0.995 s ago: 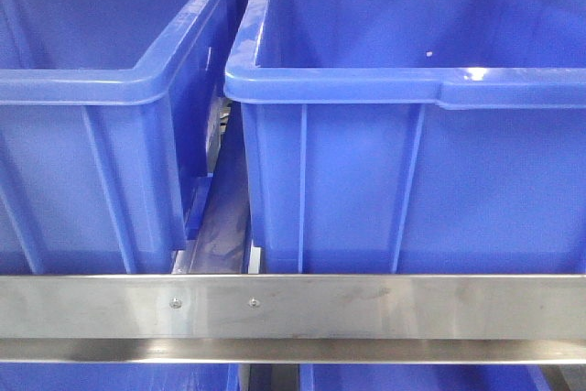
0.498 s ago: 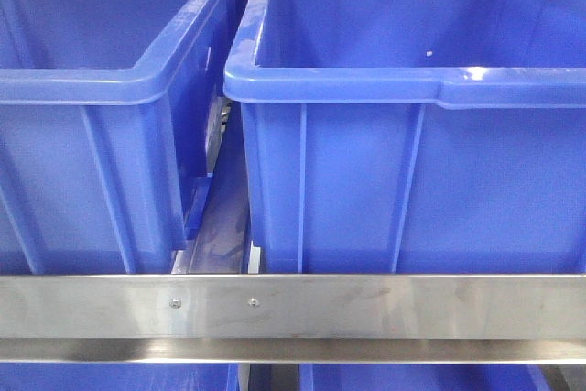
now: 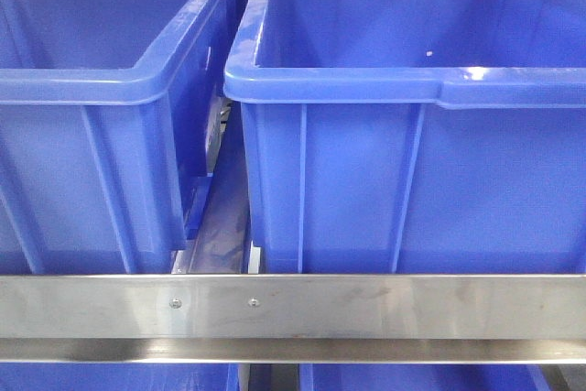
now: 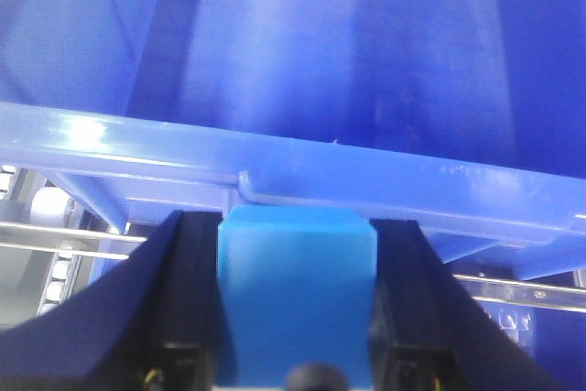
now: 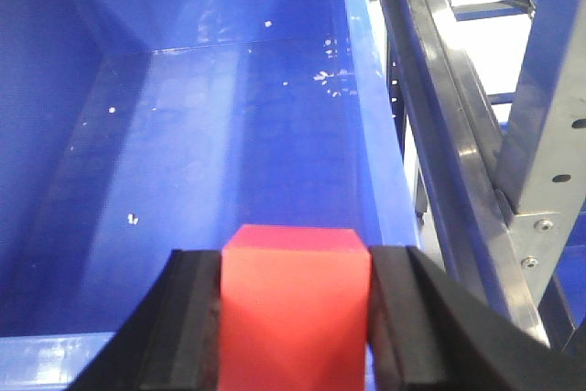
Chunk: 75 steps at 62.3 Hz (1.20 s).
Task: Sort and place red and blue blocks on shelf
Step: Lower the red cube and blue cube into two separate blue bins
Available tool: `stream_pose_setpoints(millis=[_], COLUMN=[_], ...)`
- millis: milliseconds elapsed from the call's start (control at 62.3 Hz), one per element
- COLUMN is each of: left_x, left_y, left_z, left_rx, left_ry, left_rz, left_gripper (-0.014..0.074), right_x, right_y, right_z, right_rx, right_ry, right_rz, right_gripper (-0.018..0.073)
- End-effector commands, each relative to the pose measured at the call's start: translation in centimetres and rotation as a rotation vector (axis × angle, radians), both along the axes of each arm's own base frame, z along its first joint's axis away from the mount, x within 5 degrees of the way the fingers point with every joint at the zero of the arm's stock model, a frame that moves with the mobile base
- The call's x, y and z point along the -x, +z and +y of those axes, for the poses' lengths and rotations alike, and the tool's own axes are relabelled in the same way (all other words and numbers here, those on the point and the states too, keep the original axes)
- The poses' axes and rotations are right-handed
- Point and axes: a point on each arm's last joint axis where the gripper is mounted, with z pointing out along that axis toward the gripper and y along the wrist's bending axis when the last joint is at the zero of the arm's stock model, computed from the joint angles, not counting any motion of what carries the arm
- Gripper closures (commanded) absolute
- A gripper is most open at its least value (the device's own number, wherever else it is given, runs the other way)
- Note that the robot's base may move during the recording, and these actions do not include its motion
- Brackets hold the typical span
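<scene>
In the left wrist view my left gripper [image 4: 296,226] is shut on the blue block [image 4: 295,290], held just short of the near rim of a big blue bin [image 4: 302,167]. In the right wrist view my right gripper [image 5: 295,258] is shut on the red block [image 5: 293,304], held above the near rim of another blue bin [image 5: 229,125], looking down into it. The shelf shows as a steel front rail [image 3: 366,307] with two screws in the front view and as steel framing [image 5: 458,162] beside the right bin. Neither gripper appears in the front view.
Two large blue bins [image 3: 101,89] [image 3: 412,107] stand side by side on the shelf with a narrow gap [image 3: 224,217] between them. White rollers [image 4: 59,272] show under the left bin. A perforated upright post [image 5: 554,125] stands to the right of the right bin.
</scene>
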Motion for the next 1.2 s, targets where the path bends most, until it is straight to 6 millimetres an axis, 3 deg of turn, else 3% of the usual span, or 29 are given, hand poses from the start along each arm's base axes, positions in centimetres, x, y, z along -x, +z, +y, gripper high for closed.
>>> stream_pose_setpoints(millis=[0, 1188], left_x=[-0.4, -0.53], left_y=[1.45, 1.71], left_z=[-0.07, -0.14], left_rx=[0.023, 0.038], left_ry=[0.004, 0.004], left_rz=[-0.097, -0.127], left_gripper=[0.0472, 0.0472], right_x=[-0.11, -0.11], right_y=[1.74, 1.74], right_z=[-0.13, -0.13], right_rx=[0.008, 0.008], right_ry=[-0.011, -0.011], right_rz=[-0.116, -0.117], right_gripper=[0.051, 0.051])
